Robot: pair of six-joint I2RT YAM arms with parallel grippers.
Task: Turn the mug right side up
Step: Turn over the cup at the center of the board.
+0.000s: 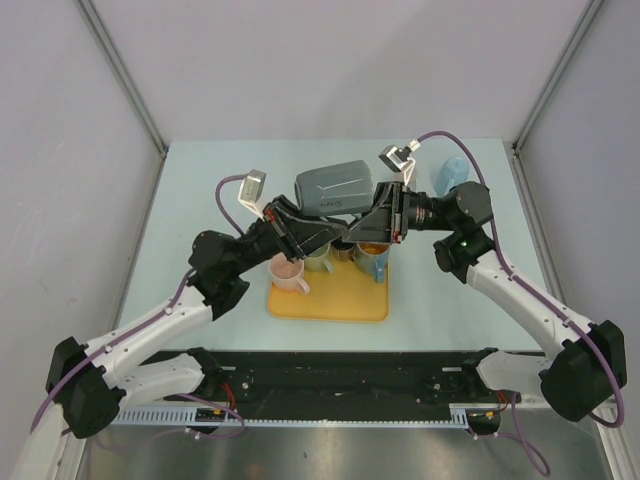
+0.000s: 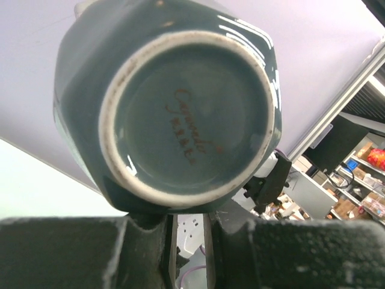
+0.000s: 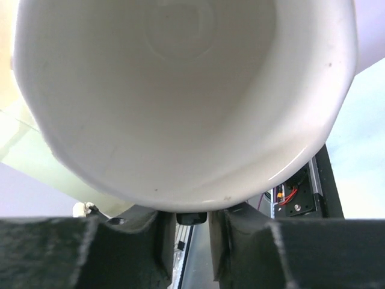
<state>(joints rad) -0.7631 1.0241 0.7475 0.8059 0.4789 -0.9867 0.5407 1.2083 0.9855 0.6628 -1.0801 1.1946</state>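
Note:
The grey mug (image 1: 335, 188) hangs in the air on its side above the tray, between my two grippers. Its glazed base (image 2: 180, 102) faces the left wrist camera and its white inside (image 3: 180, 90) faces the right one. My left gripper (image 1: 322, 230) (image 2: 188, 223) is shut with a narrow slit, clamped on the mug's handle. My right gripper (image 1: 354, 230) (image 3: 192, 226) sits under the mug's rim, its jaws a little apart. A small dark part shows in its gap, and I cannot tell whether the fingers touch it.
Below the mug lies a yellow tray (image 1: 335, 302). It carries a pink mug (image 1: 288, 275), a greenish mug (image 1: 320, 260) and a blue mug (image 1: 374, 262), all upright. A pale blue object (image 1: 452, 172) stands at the back right of the table.

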